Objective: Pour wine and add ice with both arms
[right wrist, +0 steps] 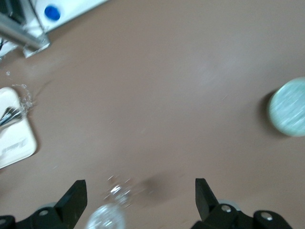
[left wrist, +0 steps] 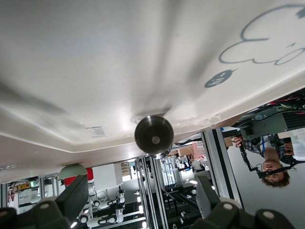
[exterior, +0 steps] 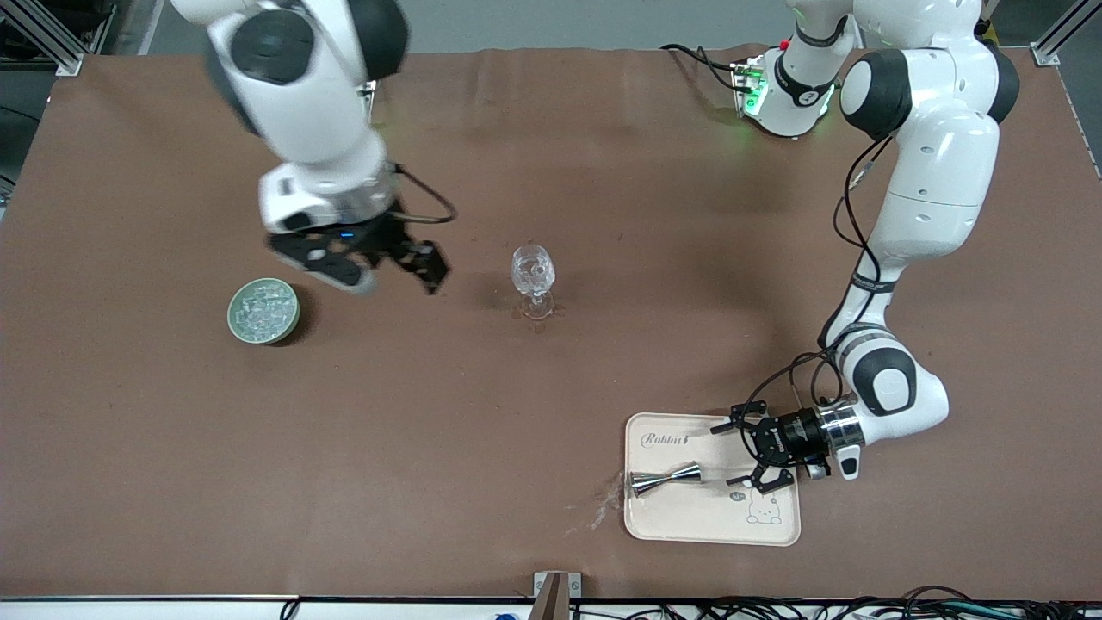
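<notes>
Gaping wide, left gripper (exterior: 751,455) by jigger (exterior: 665,480), right gripper (exterior: 398,267) blurred between ice (exterior: 263,308) and glass (exterior: 533,277).

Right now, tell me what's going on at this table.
Nothing is being held. The left gripper is open, low over the cream tray, right by the metal jigger lying on its side there. The right gripper is open in the air between the green bowl of ice and the stemmed glass, which stands upright mid-table. Some liquid has splashed on the table beside the tray.
</notes>
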Action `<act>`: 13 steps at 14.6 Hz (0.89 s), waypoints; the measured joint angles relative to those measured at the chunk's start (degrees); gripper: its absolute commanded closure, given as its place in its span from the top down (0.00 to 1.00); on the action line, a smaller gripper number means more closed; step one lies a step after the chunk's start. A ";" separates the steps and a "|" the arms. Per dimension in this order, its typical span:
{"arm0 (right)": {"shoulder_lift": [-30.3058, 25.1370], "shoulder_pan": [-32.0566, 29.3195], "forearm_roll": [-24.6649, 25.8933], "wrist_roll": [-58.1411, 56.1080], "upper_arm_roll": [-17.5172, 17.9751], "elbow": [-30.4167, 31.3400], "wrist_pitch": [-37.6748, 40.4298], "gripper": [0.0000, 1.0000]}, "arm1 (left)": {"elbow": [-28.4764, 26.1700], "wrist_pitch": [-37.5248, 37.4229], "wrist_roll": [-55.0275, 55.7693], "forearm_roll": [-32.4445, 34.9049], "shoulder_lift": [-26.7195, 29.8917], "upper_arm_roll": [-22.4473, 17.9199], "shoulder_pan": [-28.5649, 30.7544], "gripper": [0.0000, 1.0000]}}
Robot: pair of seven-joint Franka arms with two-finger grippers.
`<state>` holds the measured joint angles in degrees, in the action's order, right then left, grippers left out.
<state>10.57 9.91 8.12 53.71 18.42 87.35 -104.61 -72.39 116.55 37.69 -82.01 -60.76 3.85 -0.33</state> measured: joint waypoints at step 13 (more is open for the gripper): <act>-9.27 -0.95 -4.77 -44.81 -30.03 -2.31 13.96 1.00 | 1.86 -0.76 -3.73 33.98 11.88 -4.61 -0.64 1.00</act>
<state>1.29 8.96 3.35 8.90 -11.61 85.04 -90.65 -70.54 115.79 33.96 -48.03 -48.87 -0.75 -0.97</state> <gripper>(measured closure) 0.000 0.000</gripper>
